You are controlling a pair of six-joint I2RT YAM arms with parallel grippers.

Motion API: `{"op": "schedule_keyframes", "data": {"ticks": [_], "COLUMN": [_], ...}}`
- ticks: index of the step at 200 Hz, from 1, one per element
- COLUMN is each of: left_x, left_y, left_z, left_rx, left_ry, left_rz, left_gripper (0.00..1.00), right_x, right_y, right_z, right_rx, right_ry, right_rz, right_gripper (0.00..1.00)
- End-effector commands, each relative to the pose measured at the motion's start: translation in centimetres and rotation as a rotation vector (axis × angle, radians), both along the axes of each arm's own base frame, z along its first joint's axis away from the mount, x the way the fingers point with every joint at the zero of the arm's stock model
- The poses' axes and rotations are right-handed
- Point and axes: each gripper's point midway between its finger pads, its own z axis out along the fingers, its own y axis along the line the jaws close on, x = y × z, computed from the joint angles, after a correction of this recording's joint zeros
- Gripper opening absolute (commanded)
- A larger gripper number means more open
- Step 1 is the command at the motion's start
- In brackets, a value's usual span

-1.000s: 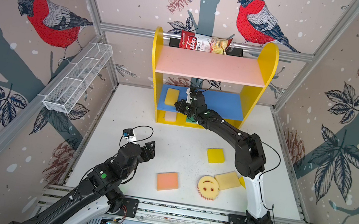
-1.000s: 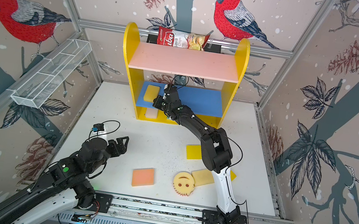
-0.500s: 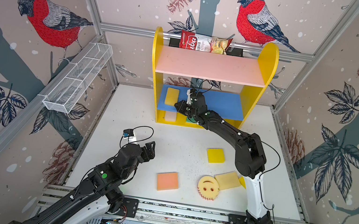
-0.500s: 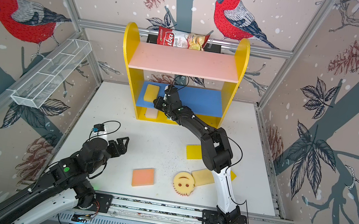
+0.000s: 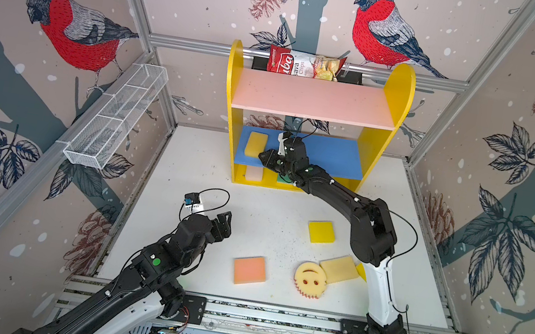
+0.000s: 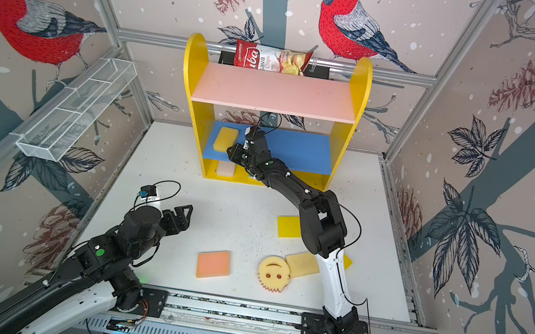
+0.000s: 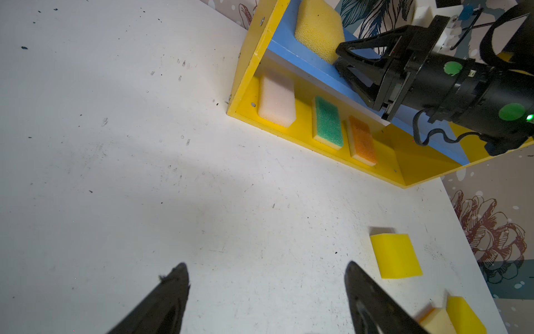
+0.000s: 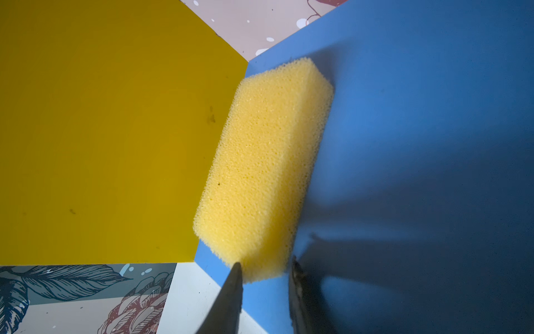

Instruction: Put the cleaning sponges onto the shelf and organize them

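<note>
The shelf [image 5: 397,97] stands at the back. A porous yellow sponge [image 8: 265,162] lies at the left end of its blue middle board [image 5: 334,153], uncompressed. My right gripper [image 8: 265,261] reaches in over that board; its jaws stand slightly open, with the sponge's near end between the fingertips. On the yellow base lie a pale sponge [image 7: 276,99], a green one [image 7: 328,123] and an orange one [image 7: 362,141]. On the table lie a yellow square [image 5: 321,232], a peach sponge [image 5: 249,269], a smiley sponge [image 5: 309,279] and a cream one [image 5: 339,269]. My left gripper [image 5: 226,218] hovers open and empty.
A red-and-white chips bag [image 5: 303,63] sits behind the shelf's pink top board. A white wire rack [image 5: 115,120] hangs on the left wall. The right arm stretches across the table from its front-right base to the shelf.
The right jaws have parted around the yellow sponge, which now rests on the blue board. The left arm has not moved.
</note>
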Motion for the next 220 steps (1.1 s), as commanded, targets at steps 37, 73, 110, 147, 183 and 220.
{"op": "schedule_keyframes", "data": {"ticks": [37,73,110,147,183,220], "left_x": [0.12,0.09,0.1,0.12,0.16,0.22], "left_y": [-0.31,-0.27,-0.43,-0.47,-0.5,-0.57], "left_z": [0.36,0.33,0.29,0.17,0.25,0.2], "left_rx": [-0.022,-0.026,-0.03,-0.031,-0.032,-0.033], "left_ry": [-0.013,-0.014,-0.012,-0.007,-0.009,-0.006], "left_rz": [-0.007,-0.004,-0.011,-0.009,-0.009,-0.01], "left_gripper": [0.83,0.83,0.83,0.83,0.84,0.84], "right_x": [-0.13,-0.26,-0.26,-0.31,-0.32,-0.36], "right_y": [-0.13,-0.02,0.0,0.04,0.09,0.06], "right_z": [-0.1,0.02,-0.08,-0.11,0.02,-0.07], "right_rx": [0.001,0.005,0.006,0.007,0.008,0.006], "right_ry": [0.015,0.014,0.017,0.019,0.016,0.019], "right_rz": [0.0,0.003,0.003,0.006,0.008,0.009], "right_gripper": [0.27,0.27,0.27,0.27,0.27,0.27]}}
